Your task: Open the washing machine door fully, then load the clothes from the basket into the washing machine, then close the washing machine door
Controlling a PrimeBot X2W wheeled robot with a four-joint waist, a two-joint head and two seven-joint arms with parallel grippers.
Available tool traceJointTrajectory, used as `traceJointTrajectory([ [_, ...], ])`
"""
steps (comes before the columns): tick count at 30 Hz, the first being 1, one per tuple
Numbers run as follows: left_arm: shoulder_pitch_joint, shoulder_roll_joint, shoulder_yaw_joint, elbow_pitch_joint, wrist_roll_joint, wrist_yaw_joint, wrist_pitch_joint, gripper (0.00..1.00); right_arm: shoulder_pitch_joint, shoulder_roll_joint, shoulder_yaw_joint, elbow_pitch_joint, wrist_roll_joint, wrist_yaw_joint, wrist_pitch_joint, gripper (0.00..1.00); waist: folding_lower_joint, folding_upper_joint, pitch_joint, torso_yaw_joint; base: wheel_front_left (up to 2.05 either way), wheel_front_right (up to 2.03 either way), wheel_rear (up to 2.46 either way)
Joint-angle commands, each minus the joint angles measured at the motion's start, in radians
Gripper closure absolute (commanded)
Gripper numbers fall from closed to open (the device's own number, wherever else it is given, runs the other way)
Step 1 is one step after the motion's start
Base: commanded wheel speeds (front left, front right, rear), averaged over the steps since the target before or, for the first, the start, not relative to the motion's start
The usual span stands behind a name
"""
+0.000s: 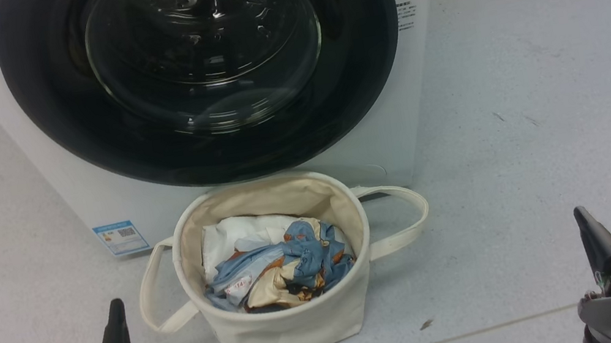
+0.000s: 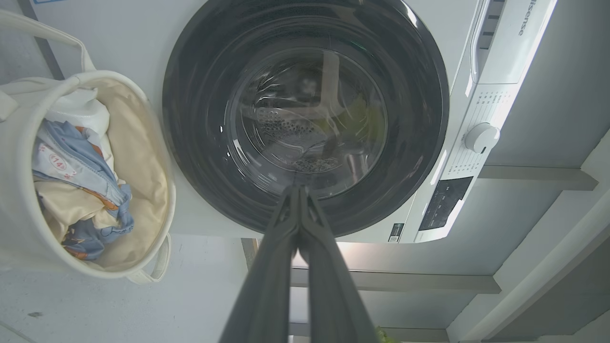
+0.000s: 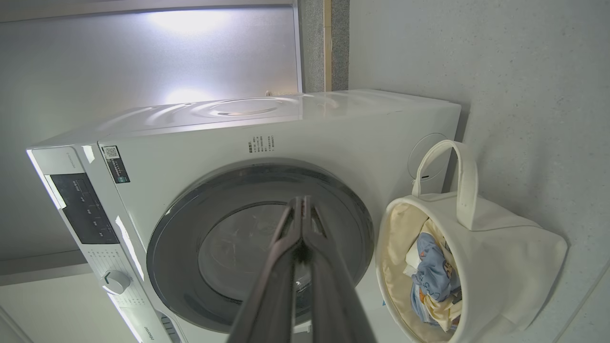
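Ahead of both finger pairs stands one white box-shaped washing machine point(image 1: 98, 194), its one round door point(image 1: 202, 71) shut, with a glossy black rim around bulging glass. Between the pairs sits one soft cream canvas basket point(image 1: 288, 329) with two strap handles, holding crumpled patterned clothes point(image 1: 289, 261). The left fingers point(image 1: 113, 340) and right fingers point(image 1: 597, 247) point toward the machine, each pair pressed together, holding nothing.
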Motion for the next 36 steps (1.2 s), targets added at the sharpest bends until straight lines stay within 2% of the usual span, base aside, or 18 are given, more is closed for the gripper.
traceJointTrajectory([
  [1,-0.024,0.005,0.033,-0.037,0.004,-0.007,0.005,1.00,-0.015,0.000,0.020,-0.032,0.004,0.000,0.008,1.00,0.0000,0.0000,0.000,0.000,0.00,0.00,0.00],
  [36,-0.024,0.005,0.033,-0.037,0.003,-0.007,0.005,1.00,-0.015,0.000,0.020,-0.032,0.004,0.000,0.007,1.00,0.0000,0.0000,0.000,0.000,0.00,0.00,0.00],
])
